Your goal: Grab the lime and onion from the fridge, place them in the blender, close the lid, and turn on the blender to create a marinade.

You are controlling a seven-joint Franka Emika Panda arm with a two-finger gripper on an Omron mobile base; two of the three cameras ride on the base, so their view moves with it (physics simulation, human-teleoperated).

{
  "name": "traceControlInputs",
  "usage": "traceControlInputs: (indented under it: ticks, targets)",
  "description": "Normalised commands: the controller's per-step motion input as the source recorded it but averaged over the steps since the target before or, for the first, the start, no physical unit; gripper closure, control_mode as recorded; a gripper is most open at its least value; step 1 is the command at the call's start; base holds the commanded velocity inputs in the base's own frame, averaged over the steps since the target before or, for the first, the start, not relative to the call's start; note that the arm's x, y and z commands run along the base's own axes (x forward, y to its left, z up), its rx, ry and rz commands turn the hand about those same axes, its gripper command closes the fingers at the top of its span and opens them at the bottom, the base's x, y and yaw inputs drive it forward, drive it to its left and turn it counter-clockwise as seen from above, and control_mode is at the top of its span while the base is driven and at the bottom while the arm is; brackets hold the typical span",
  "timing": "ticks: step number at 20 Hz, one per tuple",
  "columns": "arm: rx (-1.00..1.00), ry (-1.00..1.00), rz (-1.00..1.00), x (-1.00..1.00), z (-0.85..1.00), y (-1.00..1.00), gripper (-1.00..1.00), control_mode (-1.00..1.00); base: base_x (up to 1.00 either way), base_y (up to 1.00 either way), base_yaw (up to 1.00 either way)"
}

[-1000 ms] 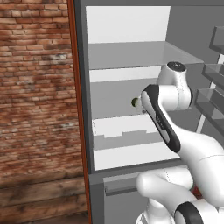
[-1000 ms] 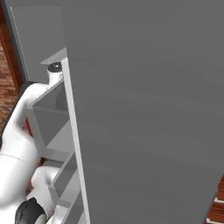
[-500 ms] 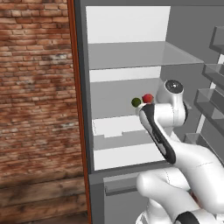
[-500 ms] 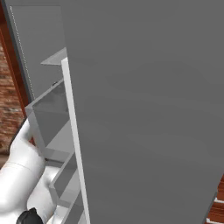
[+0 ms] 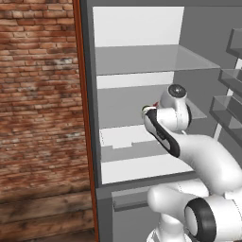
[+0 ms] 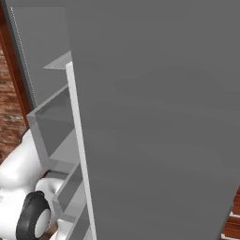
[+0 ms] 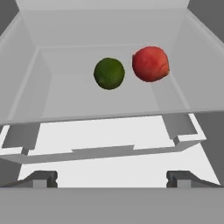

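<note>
The lime [image 7: 109, 73], a dark green ball, rests on the middle shelf [image 7: 65, 94] of the open fridge [image 5: 87, 94]. Just to its right and almost touching it lies a red round thing [image 7: 150, 64] with an orange tinge; I cannot tell if it is the onion. My gripper [image 7: 112, 179] is open wide, level with the shelf's front edge and short of both balls, with nothing between its fingertips [image 7: 41, 178]. From the left base view my wrist [image 5: 172, 106] covers the lime, and a red sliver [image 5: 154, 105] peeks out beside it. The blender and lid are out of view.
The fridge's open door [image 6: 154, 117] stands close on the right, its racks [image 6: 56, 117] jutting toward the arm. A brick wall [image 5: 38, 104] and a wooden post flank the fridge on the left. Another glass shelf [image 5: 142, 59] hangs above, and a white shelf [image 7: 109, 144] lies below.
The hand has risen slightly and swung left in front of the shelf, so the wrist now covers the lime that showed before. The jaws have stayed wide open.
</note>
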Motion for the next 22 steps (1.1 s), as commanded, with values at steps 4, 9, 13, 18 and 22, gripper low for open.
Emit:
traceControlInputs:
  ticks: [4,9,13,18,22]
  targets:
    - [0.00,0.00,0.00,0.37,0.00,0.00,-1.00,-1.00,0.00,0.00,0.00]
    - [0.00,0.01,0.00,0.29,-0.06,-0.01,-1.00,-1.00,0.00,0.00,0.00]
    - [0.00,0.00,0.00,0.30,-0.05,0.00,-1.00,-1.00,0.00,0.00,0.00]
    - [0.00,0.00,0.00,0.21,-0.15,0.00,-1.00,-1.00,0.00,0.00,0.00]
    - [0.00,0.00,0.00,0.18,-0.26,0.00,-1.00,-1.00,0.00,0.00,0.00]
